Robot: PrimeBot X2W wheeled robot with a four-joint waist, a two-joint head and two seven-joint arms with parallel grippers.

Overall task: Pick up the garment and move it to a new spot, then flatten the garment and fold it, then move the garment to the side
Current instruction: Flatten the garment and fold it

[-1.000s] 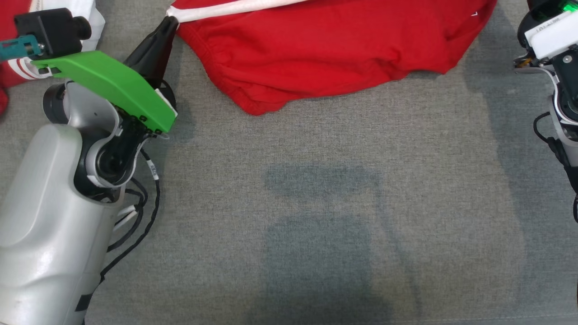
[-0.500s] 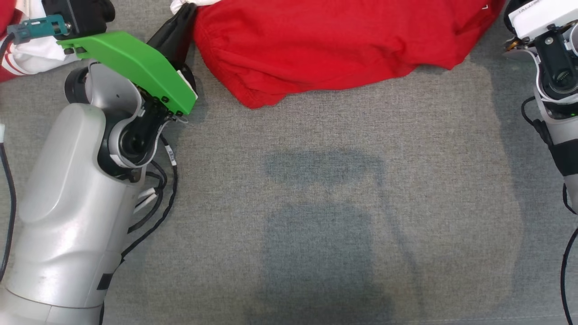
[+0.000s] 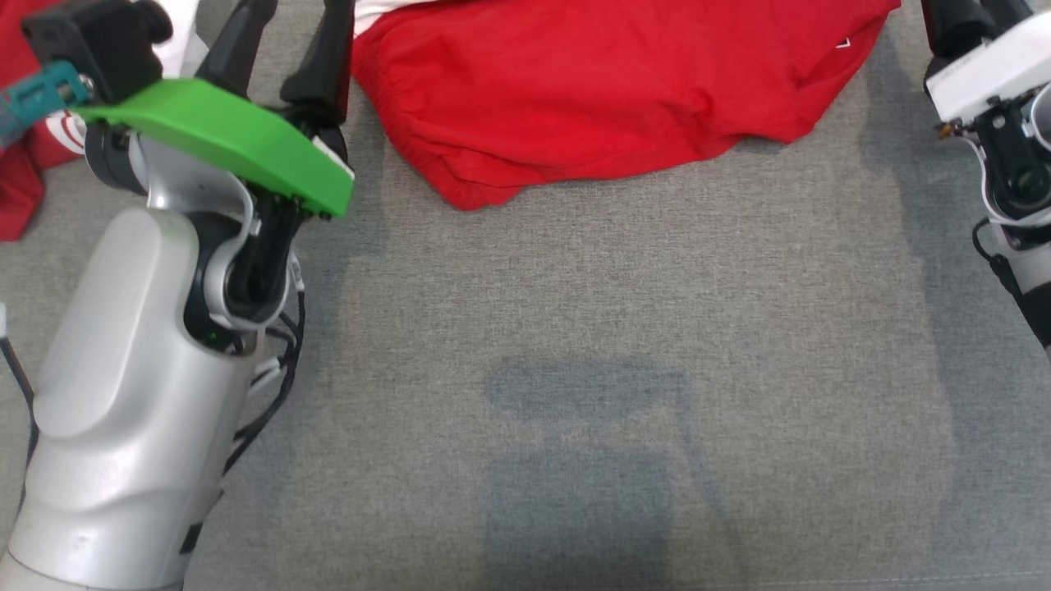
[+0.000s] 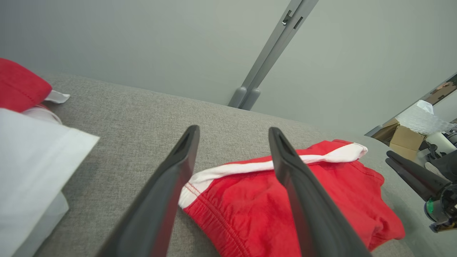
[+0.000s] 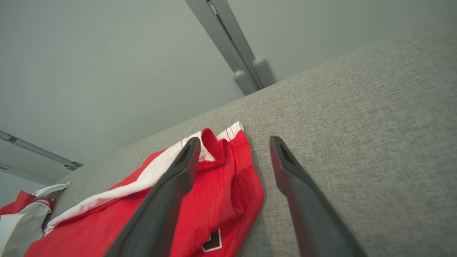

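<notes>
The red garment (image 3: 608,90), with a white band along one edge, lies crumpled at the far side of the grey cloth surface (image 3: 575,369). My left gripper (image 3: 291,12) stands open at the garment's left end, fingers apart and holding nothing. In the left wrist view the left gripper (image 4: 234,132) hovers over the white-banded corner of the garment (image 4: 321,200). My right gripper (image 3: 977,12) is at the garment's right end. The right wrist view shows the right gripper (image 5: 234,142) open, its left finger over the garment's (image 5: 221,192) edge, nothing between the fingers.
A pile of other red and white clothes (image 3: 25,156) lies at the far left, close to my left arm, also visible as the pile (image 4: 32,160). A grey wall with a post (image 4: 257,71) stands behind the surface. A cardboard box (image 4: 407,135) sits beyond the right end.
The left gripper's fingers were together at the garment's white-banded corner and now stand apart, having let go. The head camera has shifted a little.
</notes>
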